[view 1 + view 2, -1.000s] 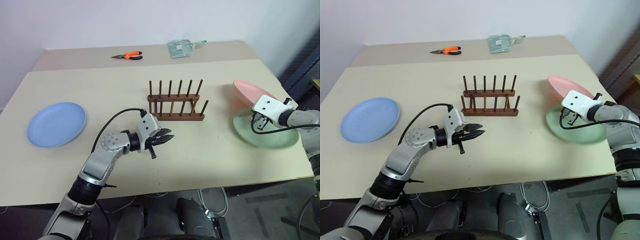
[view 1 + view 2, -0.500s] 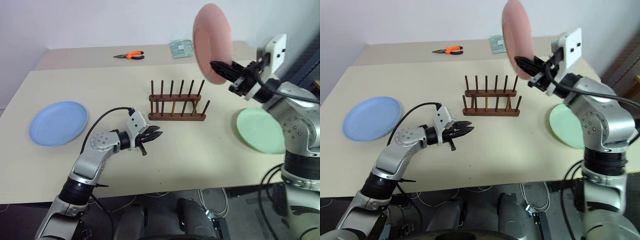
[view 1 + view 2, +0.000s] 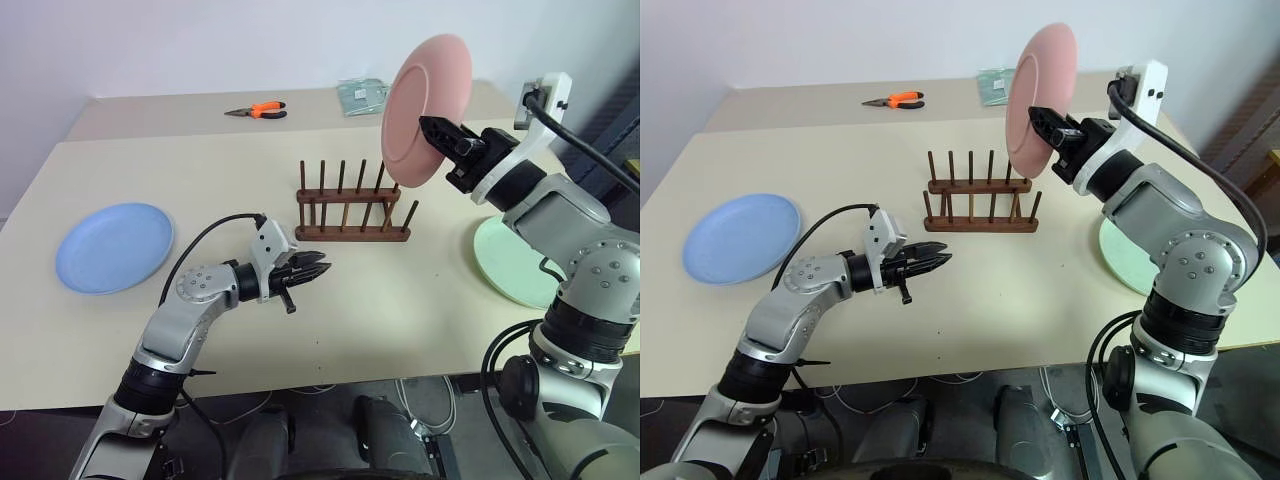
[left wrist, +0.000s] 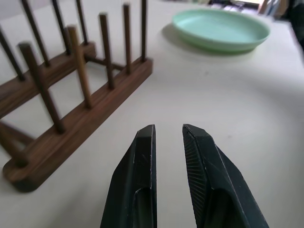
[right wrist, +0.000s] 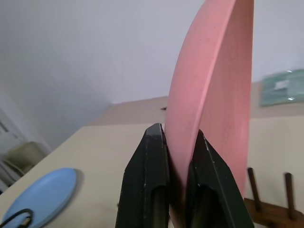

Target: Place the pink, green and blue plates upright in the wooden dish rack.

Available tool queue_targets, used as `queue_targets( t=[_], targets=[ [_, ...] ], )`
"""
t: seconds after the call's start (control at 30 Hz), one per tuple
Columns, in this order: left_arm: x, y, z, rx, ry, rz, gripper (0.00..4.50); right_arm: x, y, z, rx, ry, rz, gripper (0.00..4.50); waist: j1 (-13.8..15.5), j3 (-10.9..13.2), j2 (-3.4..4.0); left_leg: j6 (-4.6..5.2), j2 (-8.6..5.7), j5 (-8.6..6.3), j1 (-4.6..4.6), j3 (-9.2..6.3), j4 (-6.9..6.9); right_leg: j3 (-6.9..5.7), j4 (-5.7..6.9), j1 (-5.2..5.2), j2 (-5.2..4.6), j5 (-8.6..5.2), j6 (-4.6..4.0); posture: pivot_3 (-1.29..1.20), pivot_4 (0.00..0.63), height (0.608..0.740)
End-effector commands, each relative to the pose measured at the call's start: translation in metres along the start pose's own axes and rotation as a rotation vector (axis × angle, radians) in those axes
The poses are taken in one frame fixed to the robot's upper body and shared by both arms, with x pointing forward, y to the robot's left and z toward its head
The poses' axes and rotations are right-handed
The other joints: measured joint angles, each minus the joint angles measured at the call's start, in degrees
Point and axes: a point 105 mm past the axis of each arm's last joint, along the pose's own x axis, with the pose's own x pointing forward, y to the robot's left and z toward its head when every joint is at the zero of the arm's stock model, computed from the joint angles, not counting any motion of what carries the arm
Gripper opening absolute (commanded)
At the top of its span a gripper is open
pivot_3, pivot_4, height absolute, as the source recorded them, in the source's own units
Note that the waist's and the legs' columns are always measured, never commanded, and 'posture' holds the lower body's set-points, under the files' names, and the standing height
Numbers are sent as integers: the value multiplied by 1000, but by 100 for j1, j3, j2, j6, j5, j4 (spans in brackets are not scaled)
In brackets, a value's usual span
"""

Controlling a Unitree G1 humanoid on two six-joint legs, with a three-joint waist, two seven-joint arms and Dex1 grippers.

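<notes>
1. Left eye view: the rack (image 3: 352, 208) stands mid-bench (image 3: 420, 310), every slot free, bare bench all round it.
2. The right fingers (image 3: 436, 130) pinch the pink plate (image 3: 425, 95) by its rim, upright in the air above the rack's right end.
3. The green plate (image 3: 515, 262) lies near the right edge; the blue plate (image 3: 113, 247) near the left edge.
4. The left fingers (image 3: 318, 270), narrowly parted and holding nothing, hover just in front of the rack.
5. Pliers (image 3: 256, 112) and a packet (image 3: 363, 95) lie at the far edge.
</notes>
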Motion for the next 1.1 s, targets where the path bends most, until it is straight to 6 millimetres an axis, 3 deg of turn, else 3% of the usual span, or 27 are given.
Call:
queue_targets(
  t=[0.03,0.2,0.27,0.4,0.43,0.5,0.57,0.67,0.77,0.83,1.0,1.1],
  targets=[
    [-1,-2,15,21,-52,-11,856,-1,-5,0,0,7,-21,40,-1,0,0,0,0,0,0,1,0,0,0,0,0,0,0,0,150,740],
    [1,-5,12,19,-40,-17,856,6,-15,-9,-1,46,-75,40,-8,0,0,0,1,0,0,1,0,0,0,-1,1,0,0,0,150,740],
    [1,-6,12,16,-39,-17,856,8,-15,-10,-11,56,-71,868,-9,0,1,0,1,0,0,1,-1,0,0,-1,2,0,-1,0,150,740],
    [2,-9,12,10,-41,-24,856,9,-20,7,-233,-7,-131,2658,-1,1,2,0,1,0,-1,3,-2,1,-2,-2,2,-1,0,0,150,740],
    [3,-9,12,9,-42,-26,856,6,-24,13,-302,-27,-148,2658,4,1,2,0,1,0,-2,3,-2,1,-2,-2,2,-1,1,0,150,740],
    [4,-11,13,6,-44,-34,856,-9,-33,29,-398,-85,-147,2658,36,1,2,0,0,0,-4,2,-1,0,-6,-1,1,-3,4,0,150,740],
    [6,-12,12,5,-42,-44,856,-38,-60,47,-404,-128,-185,2658,37,0,0,1,-1,0,-6,2,-1,-1,-14,3,1,-5,6,0,150,740],
    [8,-15,11,2,-36,-63,856,-75,-94,51,-343,-97,-240,2658,47,1,-3,4,-4,-2,-6,1,1,0,-21,12,-1,-5,6,0,150,740],
    [9,-17,8,4,-22,-87,856,-104,-104,-1,-500,273,-211,3478,29,-1,-1,9,-4,-5,-1,3,-2,1,-17,13,-2,-7,5,0,150,740],
    [10,-17,5,12,-11,-98,856,-115,-97,-31,-539,431,-148,4384,-23,-2,5,15,3,-8,5,3,-5,1,-14,14,5,-9,7,0,150,740],
    [14,-16,6,18,-11,-115,856,-125,-102,-80,-555,599,-211,4481,-98,-1,6,17,11,-10,3,24,-6,11,0,18,8,-25,9,0,150,740],
    [14,-18,6,13,-14,-121,856,-131,-117,-105,-584,700,-286,4481,-42,0,3,16,9,-10,7,22,1,11,-7,12,7,-25,10,0,150,740]
  ],
)
